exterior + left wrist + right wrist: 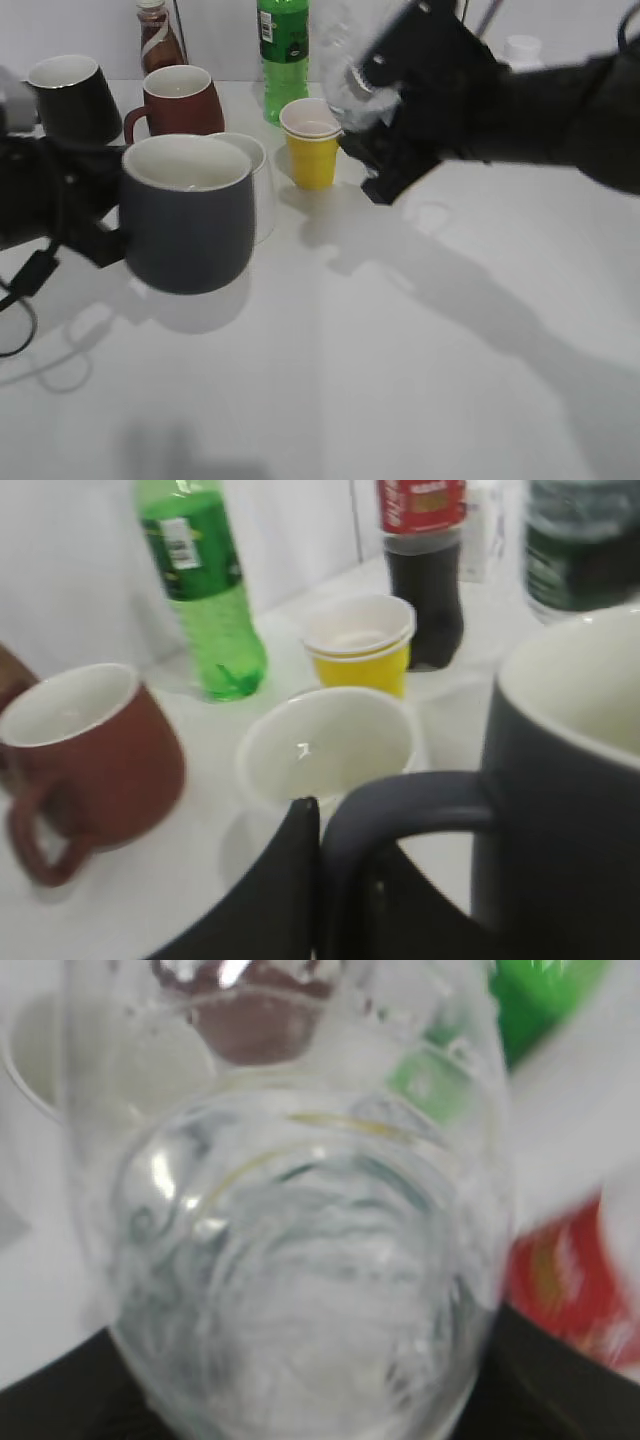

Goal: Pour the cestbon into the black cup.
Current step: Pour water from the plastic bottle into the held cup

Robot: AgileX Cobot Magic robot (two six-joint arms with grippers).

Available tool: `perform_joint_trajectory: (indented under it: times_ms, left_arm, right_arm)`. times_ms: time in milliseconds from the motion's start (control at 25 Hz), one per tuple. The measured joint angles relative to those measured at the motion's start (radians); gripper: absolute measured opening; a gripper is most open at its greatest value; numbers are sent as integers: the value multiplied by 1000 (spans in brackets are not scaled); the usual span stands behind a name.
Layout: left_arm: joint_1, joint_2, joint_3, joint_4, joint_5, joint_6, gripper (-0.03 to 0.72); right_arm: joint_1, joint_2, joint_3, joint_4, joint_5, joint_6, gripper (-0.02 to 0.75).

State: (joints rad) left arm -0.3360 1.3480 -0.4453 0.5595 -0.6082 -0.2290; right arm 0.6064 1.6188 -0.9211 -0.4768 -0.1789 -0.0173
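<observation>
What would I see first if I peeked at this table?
First, the big matte charcoal-black mug with a white inside, held up at the front left by the left gripper at its looped handle. Next, the right gripper at the back right, holding a clear ribbed plastic water bottle in the air. Between them stands a small yellow paper cup.

You're looking at a bare test setup, not a home kitchen: a plain white bench (pixel 400 380) against a blank white wall, with mugs, paper cups (pixel 311 143) and soda bottles (pixel 284 55) staged along its far edge.
</observation>
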Motion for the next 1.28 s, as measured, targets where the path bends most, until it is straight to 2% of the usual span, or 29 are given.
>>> perform_joint_trajectory:
  times_ms: [160,280,520,720,1280]
  left_arm:
    - [-105,0,-93,-105,150,-1,37]
    - [-139,0,-160,-121,237,-1,37]
    - [-146,-21,-197,-130,348,-1,37]
    - [-146,-32,-197,-113,354,-1,37]
    - [-146,-32,-199,-64,353,-1,37]
  right_arm:
    - [82,0,-122,-135,148,-64,435]
    - [117,1,-159,-255,187,-100,435]
    - [123,2,-167,-479,262,-119,435]
    - [123,2,-169,-655,316,-119,435]
    - [123,7,-257,-891,376,-121,435]
